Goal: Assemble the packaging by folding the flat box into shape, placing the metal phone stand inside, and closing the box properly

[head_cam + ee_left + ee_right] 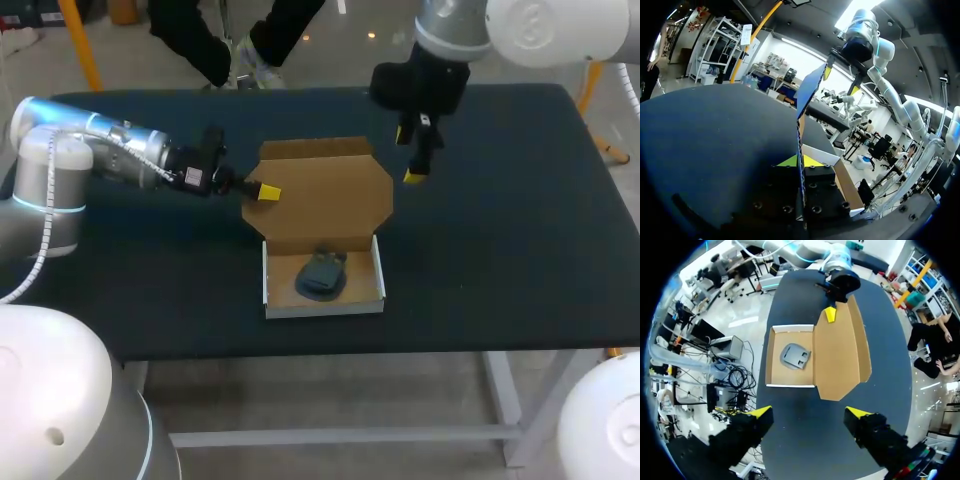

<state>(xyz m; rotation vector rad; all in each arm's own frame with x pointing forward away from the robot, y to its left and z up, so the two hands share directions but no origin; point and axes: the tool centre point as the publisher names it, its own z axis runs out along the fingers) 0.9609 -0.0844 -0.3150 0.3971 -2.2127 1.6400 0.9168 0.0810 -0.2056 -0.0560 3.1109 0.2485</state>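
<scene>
The box tray (pixel 270 285), white outside and brown inside, sits near the table's front with the dark grey phone stand (pixel 322 275) lying in it. Its brown lid (pixel 330 195) stands open behind the tray. My left gripper (pixel 265 191) is shut on the lid's left edge; in the left wrist view the lid (pixel 807 95) runs edge-on between the yellow tips of that gripper (pixel 800 161). My right gripper (pixel 409 155) hangs open above the table, beside the lid's right edge. From the right wrist view the open gripper (pixel 809 412) looks down on lid (pixel 837 355), tray (pixel 771 357) and stand (pixel 794 356).
The dark table top (pixel 500 230) is bare to the right and left of the box. The front edge runs just below the tray.
</scene>
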